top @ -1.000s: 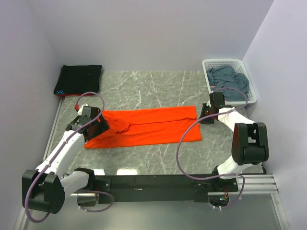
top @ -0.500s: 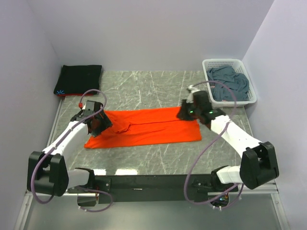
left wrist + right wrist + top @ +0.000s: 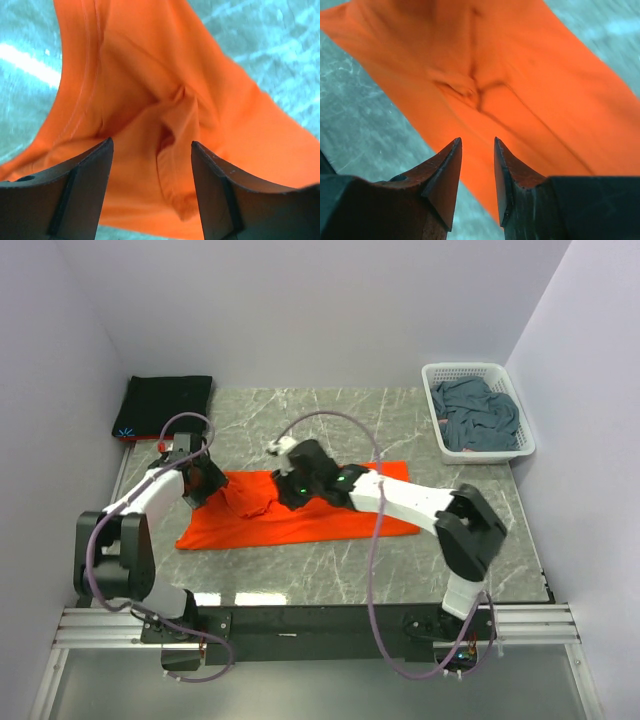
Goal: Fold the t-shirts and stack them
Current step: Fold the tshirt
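The bright orange t-shirt [image 3: 330,512] lies spread across the marble table, bunched near its left end. My left gripper [image 3: 205,485] hovers over the shirt's far left corner. In the left wrist view it [image 3: 151,142] is open, with a raised fold of orange cloth [image 3: 140,75] between the jaws but not pinched. My right gripper [image 3: 288,490] reaches across the shirt to its left-middle. In the right wrist view it [image 3: 477,139] is a little open and empty, well above the cloth [image 3: 520,75]. The black t-shirt [image 3: 165,405] lies folded at the back left. The blue-grey t-shirt [image 3: 480,412] sits in the basket.
The white lattice basket [image 3: 432,375] stands at the back right corner. Walls close in the table on the left, back and right. The right arm [image 3: 400,498] lies stretched over the orange shirt. Bare marble [image 3: 320,425] shows behind the shirt.
My right gripper has swept left from the shirt's right edge to its left-middle. My left gripper has shifted back toward the far left corner. The cloth near the left end is still bunched up.
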Controlling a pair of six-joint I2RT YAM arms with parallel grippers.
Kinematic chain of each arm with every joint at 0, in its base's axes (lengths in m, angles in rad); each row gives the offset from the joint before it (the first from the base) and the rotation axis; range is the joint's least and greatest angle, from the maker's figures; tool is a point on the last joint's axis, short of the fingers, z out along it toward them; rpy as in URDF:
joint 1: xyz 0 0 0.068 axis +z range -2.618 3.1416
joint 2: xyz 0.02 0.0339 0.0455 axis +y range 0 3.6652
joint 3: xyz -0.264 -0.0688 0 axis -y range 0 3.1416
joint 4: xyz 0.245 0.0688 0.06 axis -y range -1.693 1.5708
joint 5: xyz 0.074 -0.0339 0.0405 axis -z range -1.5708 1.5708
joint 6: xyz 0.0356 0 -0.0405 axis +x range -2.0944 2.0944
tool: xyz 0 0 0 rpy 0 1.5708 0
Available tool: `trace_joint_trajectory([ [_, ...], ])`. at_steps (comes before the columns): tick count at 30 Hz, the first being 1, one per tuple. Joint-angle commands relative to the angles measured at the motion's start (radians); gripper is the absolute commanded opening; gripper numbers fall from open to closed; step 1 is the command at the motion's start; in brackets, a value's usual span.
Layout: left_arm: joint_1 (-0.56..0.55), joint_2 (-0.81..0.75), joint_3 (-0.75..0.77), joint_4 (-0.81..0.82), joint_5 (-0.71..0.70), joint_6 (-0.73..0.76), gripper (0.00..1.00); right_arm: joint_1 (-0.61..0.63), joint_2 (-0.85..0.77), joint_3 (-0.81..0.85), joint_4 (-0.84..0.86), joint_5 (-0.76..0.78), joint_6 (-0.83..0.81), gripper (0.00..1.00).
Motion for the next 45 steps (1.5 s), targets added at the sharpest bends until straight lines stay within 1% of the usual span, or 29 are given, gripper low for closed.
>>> trace_joint_trajectory([
  [1,0.013,0.041,0.062,0.044,0.04,0.007,0.67,0.063,0.086,0.115,-0.002,0.072,-0.142,0.4],
  [5,0.013,0.081,0.1,0.049,0.048,0.013,0.63,0.1,0.174,0.221,-0.03,0.07,-0.182,0.4],
  [9,0.015,0.11,0.125,0.052,0.045,0.018,0.56,0.126,0.254,0.281,-0.054,0.056,-0.223,0.4],
  [12,0.016,0.138,0.14,0.049,0.05,0.022,0.51,0.137,0.28,0.316,-0.068,0.046,-0.246,0.4],
  [13,0.016,0.147,0.142,0.052,0.051,0.021,0.47,0.141,0.298,0.324,-0.077,0.042,-0.248,0.4],
  [16,0.016,0.158,0.139,0.063,0.062,0.018,0.38,0.149,0.321,0.348,-0.079,0.027,-0.257,0.4],
  [17,0.016,0.161,0.137,0.064,0.063,0.016,0.37,0.15,0.329,0.359,-0.079,0.023,-0.259,0.41],
  [18,0.016,0.164,0.139,0.064,0.065,0.018,0.33,0.154,0.343,0.367,-0.082,0.012,-0.266,0.41],
  [23,0.016,0.172,0.14,0.057,0.047,0.029,0.26,0.167,0.38,0.414,-0.104,0.01,-0.29,0.41],
  [24,0.016,0.173,0.14,0.055,0.043,0.03,0.22,0.169,0.386,0.418,-0.102,0.009,-0.296,0.41],
  [26,0.016,0.173,0.146,0.052,0.037,0.035,0.19,0.17,0.395,0.428,-0.099,0.016,-0.299,0.41],
  [27,0.016,0.173,0.148,0.049,0.036,0.036,0.15,0.172,0.403,0.433,-0.1,0.015,-0.3,0.4],
  [28,0.016,0.175,0.151,0.046,0.033,0.042,0.08,0.17,0.406,0.445,-0.107,0.01,-0.302,0.4],
  [30,0.016,0.172,0.156,0.04,0.024,0.045,0.03,0.172,0.418,0.454,-0.111,0.004,-0.308,0.4],
  [34,0.016,0.169,0.159,0.038,0.02,0.05,0.01,0.172,0.438,0.482,-0.134,-0.007,-0.314,0.38],
  [37,0.016,0.175,0.163,0.038,0.025,0.048,0.01,0.17,0.443,0.474,-0.121,-0.001,-0.317,0.33],
  [38,0.016,0.176,0.168,0.035,0.025,0.048,0.01,0.172,0.443,0.467,-0.117,0.009,-0.317,0.3],
  [41,0.018,0.181,0.183,0.026,0.019,0.05,0.01,0.172,0.446,0.462,-0.108,0.013,-0.32,0.26],
  [45,0.018,0.182,0.197,0.02,0.017,0.053,0.01,0.172,0.45,0.464,-0.11,0.013,-0.332,0.25],
])
